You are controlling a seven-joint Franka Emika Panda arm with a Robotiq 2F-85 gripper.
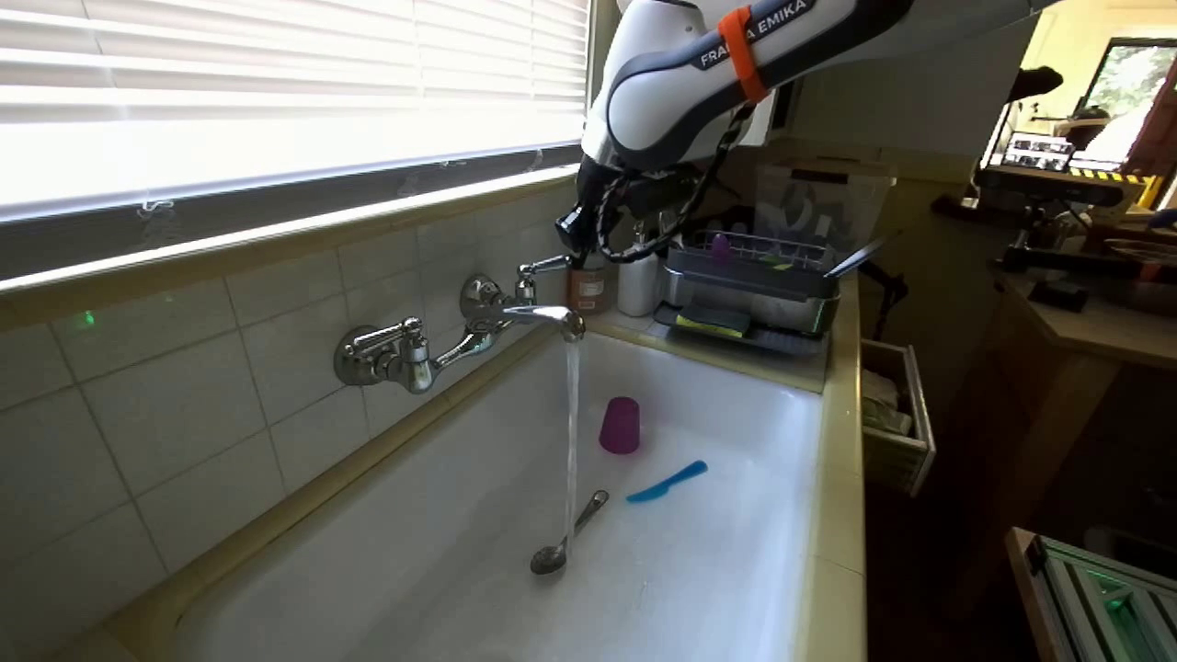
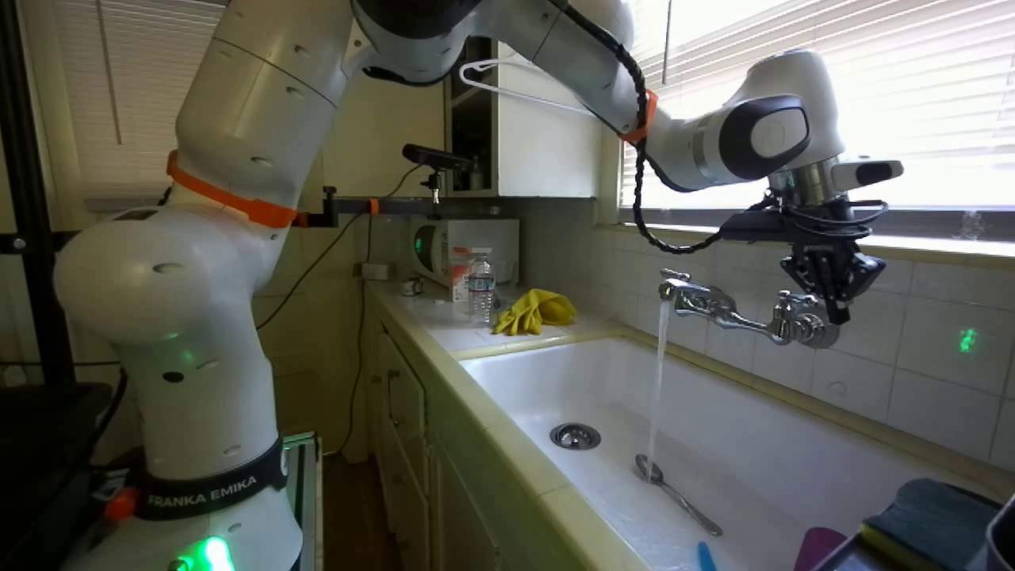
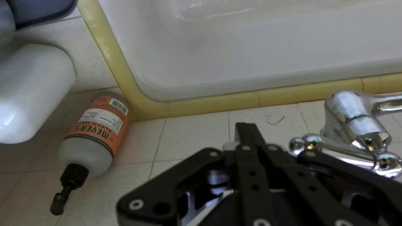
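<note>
My gripper [image 3: 245, 125] is shut, fingertips together with nothing between them. It points down over the tiled ledge behind the sink and also shows in both exterior views [image 1: 577, 244] [image 2: 839, 309]. It is nearest to a chrome faucet handle [image 3: 342, 153], just to its right in the wrist view; I see no clear contact. The handle also shows in both exterior views [image 1: 544, 265] [image 2: 785, 317]. Water [image 1: 573, 414] runs from the spout [image 1: 552, 315] into the white sink [image 1: 736, 570]. A metal spoon [image 1: 552, 556], blue knife [image 1: 668, 482] and purple cup [image 1: 621, 426] lie in the sink.
An orange-labelled bottle [image 3: 102, 121] and a white bottle [image 3: 34, 91] stand at the sink corner. A dish rack [image 1: 749, 280] and sponge [image 1: 713, 320] sit beside them. Yellow gloves [image 2: 535, 311] and a plastic bottle [image 2: 480, 289] are on the far counter. A window blind [image 1: 294, 92] hangs behind.
</note>
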